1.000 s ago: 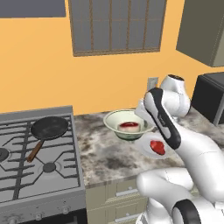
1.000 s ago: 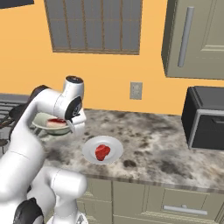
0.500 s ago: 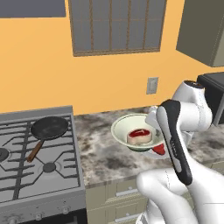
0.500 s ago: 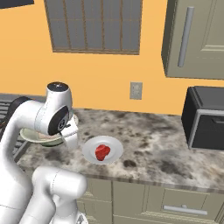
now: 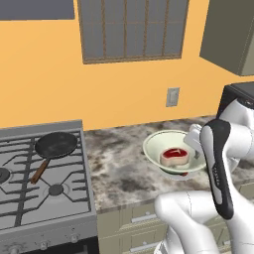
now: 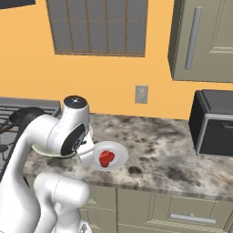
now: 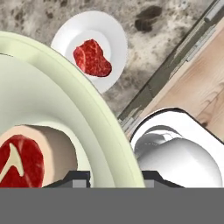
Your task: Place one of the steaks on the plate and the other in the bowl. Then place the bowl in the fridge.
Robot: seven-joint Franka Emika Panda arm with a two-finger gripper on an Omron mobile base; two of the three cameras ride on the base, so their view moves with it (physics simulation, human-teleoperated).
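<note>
Bowl [image 5: 174,155], cream-green: lifted above the marble counter [image 5: 119,168], one steak [image 5: 174,156] inside. Gripper [image 7: 111,177] clamped on its rim, one finger either side of the wall.
Plate [image 6: 108,155], white: on the counter near its front edge, second steak [image 6: 106,158] centred on it; the left base view hides it behind the bowl.

Bare marbled surface [image 6: 182,154] lies open between the plate [image 6: 119,154] and the black microwave [image 6: 214,123] blocking the right end.
</note>
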